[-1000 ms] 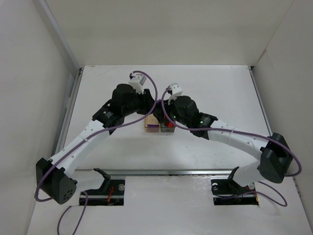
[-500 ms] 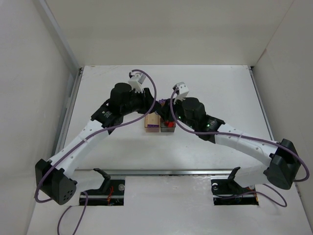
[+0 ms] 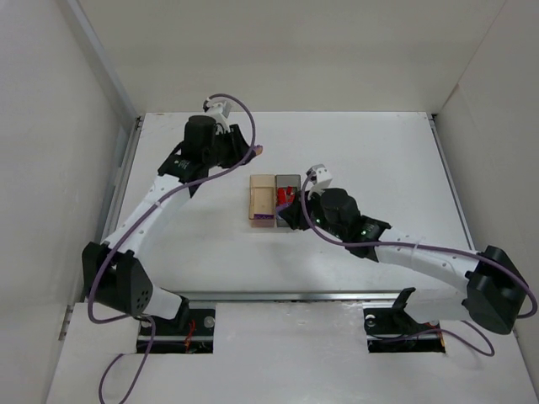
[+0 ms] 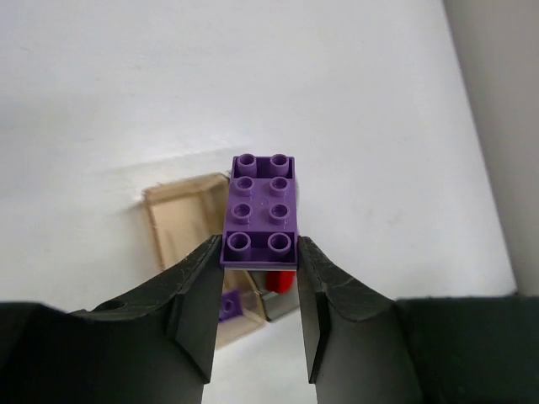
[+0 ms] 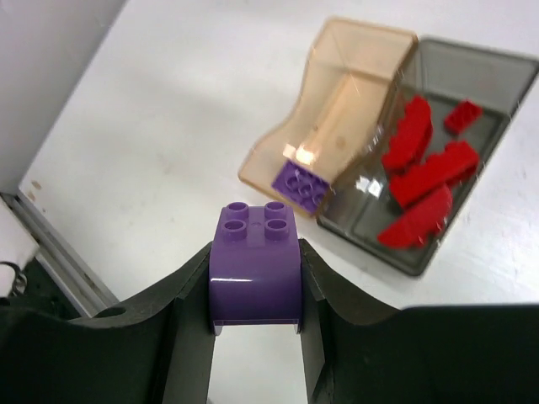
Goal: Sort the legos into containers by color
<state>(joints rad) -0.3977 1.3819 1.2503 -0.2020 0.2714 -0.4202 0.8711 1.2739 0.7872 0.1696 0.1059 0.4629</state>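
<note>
My left gripper [image 3: 251, 151] is shut on a flat purple lego [image 4: 259, 210] and holds it above the table, behind and left of the containers. My right gripper [image 3: 280, 217] is shut on a rounded purple lego [image 5: 255, 269] just in front of the containers. The tan bin [image 3: 262, 187] and the dark grey bin [image 3: 289, 180] stand side by side at the table's middle. The tan bin [image 5: 354, 50] holds one purple lego [image 5: 301, 183]. The grey bin [image 5: 476, 52] holds several red legos [image 5: 429, 172]. The left wrist view shows the tan bin [image 4: 181, 227] below the held brick.
White walls enclose the table on the left, back and right. A metal rail runs along the table's near edge [image 3: 286, 296]. The left arm's purple cable [image 3: 244, 114] loops above its wrist.
My left gripper has swung from over the bins to the back left, still gripping its purple lego. My right gripper has drawn back from over the bins toward the near side.
</note>
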